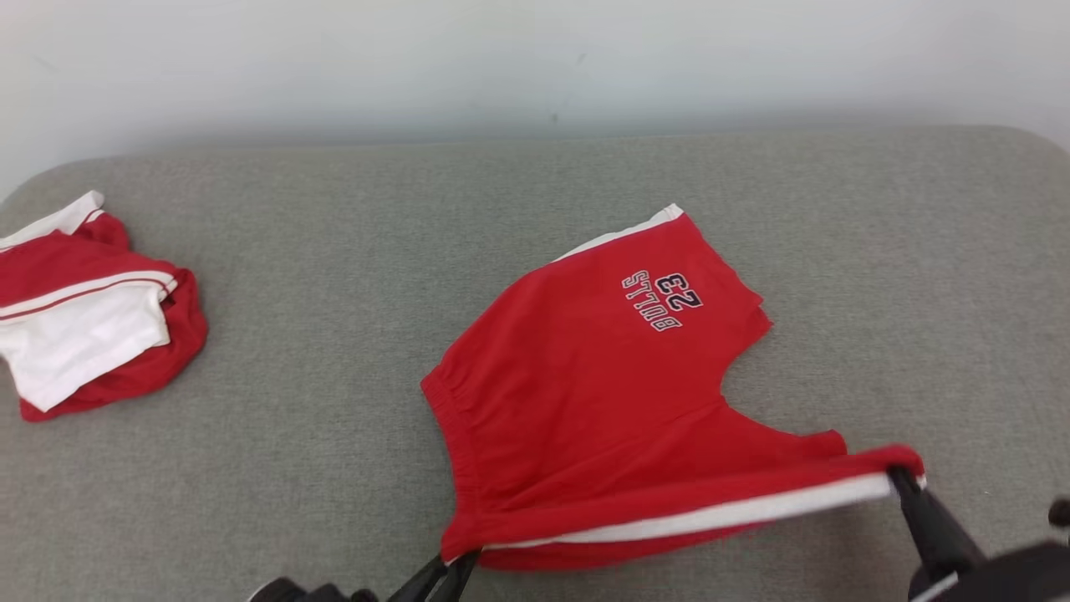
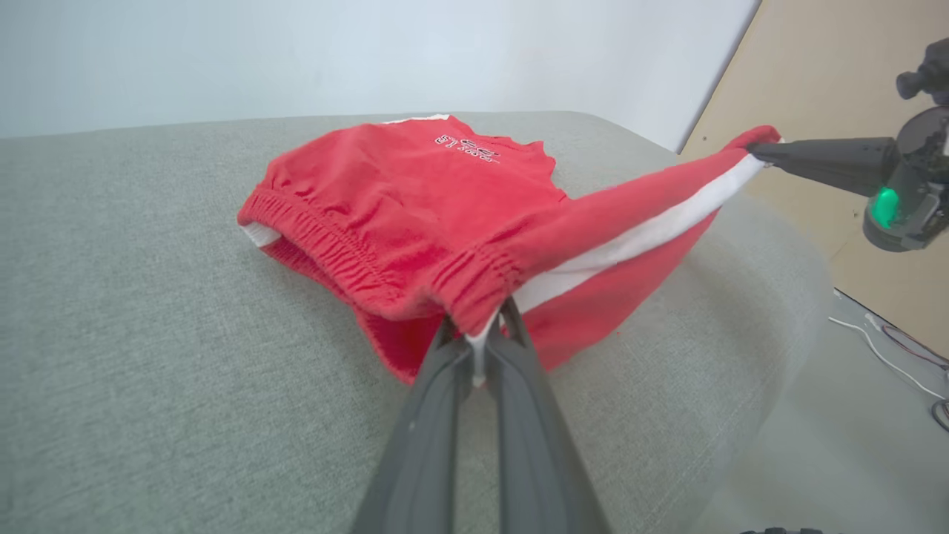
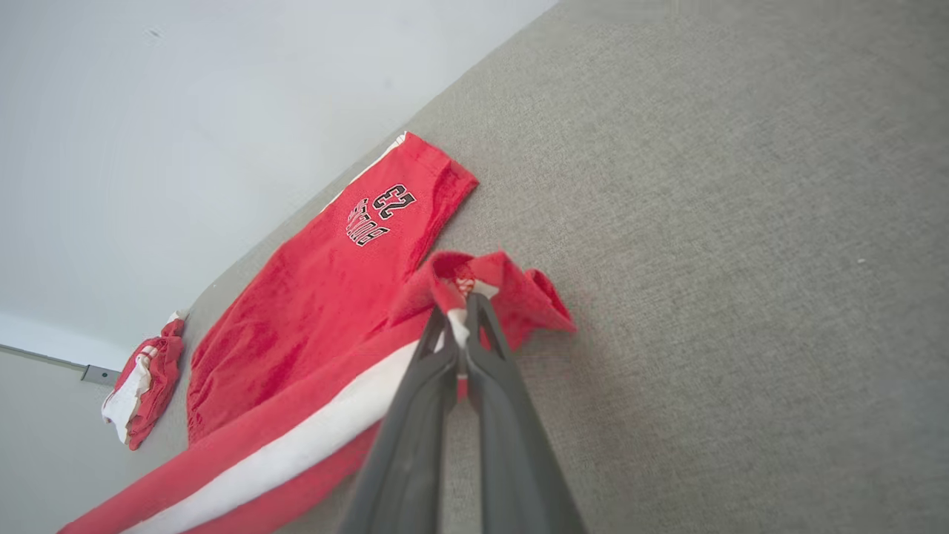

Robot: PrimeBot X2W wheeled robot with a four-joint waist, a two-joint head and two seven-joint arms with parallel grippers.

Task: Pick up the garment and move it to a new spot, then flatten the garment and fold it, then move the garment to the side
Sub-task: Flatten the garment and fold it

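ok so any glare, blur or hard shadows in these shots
Head view: even, soft light, no glare, slightly soft focus, faint shadow beneath the red shorts. Left wrist view: waistband sharp, wide-angle bending the cushion edge, green lamp glowing on the right gripper. Right wrist view: tilted, print legible, near jaws blurred.

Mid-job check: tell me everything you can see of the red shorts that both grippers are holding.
The red cotton-looking shorts have an elastic gathered waistband, white side stripes and a dark "BULLS 23" print. The far half lies flat on the grey fabric surface. The near edge is lifted and stretched taut between the left gripper, shut on the waistband corner, and the right gripper, shut on the leg hem.
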